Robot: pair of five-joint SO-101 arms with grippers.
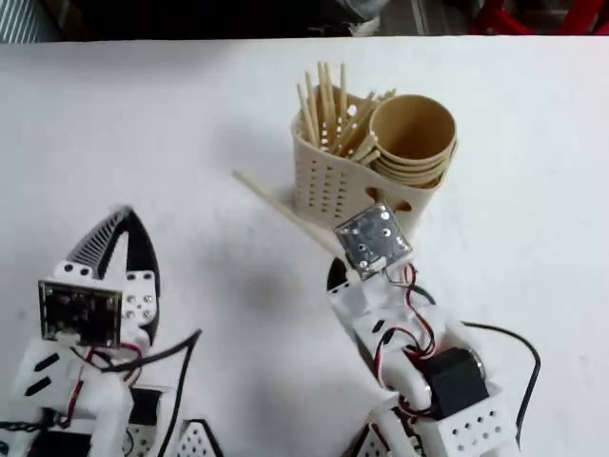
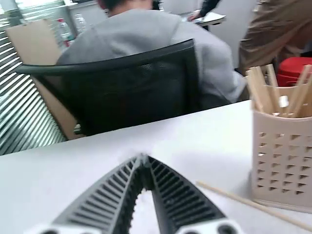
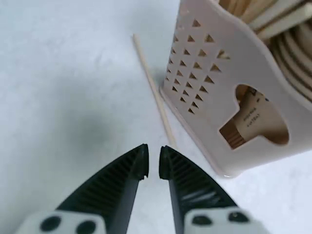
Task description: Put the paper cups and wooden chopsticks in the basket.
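Note:
A cream perforated basket (image 1: 328, 186) (image 2: 280, 161) (image 3: 219, 83) stands at the table's far middle. It holds several wooden chopsticks (image 1: 328, 105) (image 2: 273, 92) upright and stacked paper cups (image 1: 414, 133) (image 3: 292, 44). One loose chopstick (image 1: 281, 209) (image 2: 248, 202) (image 3: 153, 90) lies flat on the table against the basket's near-left side. My right gripper (image 3: 152, 158) is low over the table just short of that chopstick's near end, open by a narrow gap with nothing between its fingers. My left gripper (image 1: 122, 217) (image 2: 142, 158) rests shut and empty at the near left.
The white table (image 1: 190, 114) is bare to the left of the basket, with its far edge just behind the basket. Past that edge stands a black office chair (image 2: 131, 87) with a person seated in it. The right arm's cables (image 1: 504, 343) loop at the near right.

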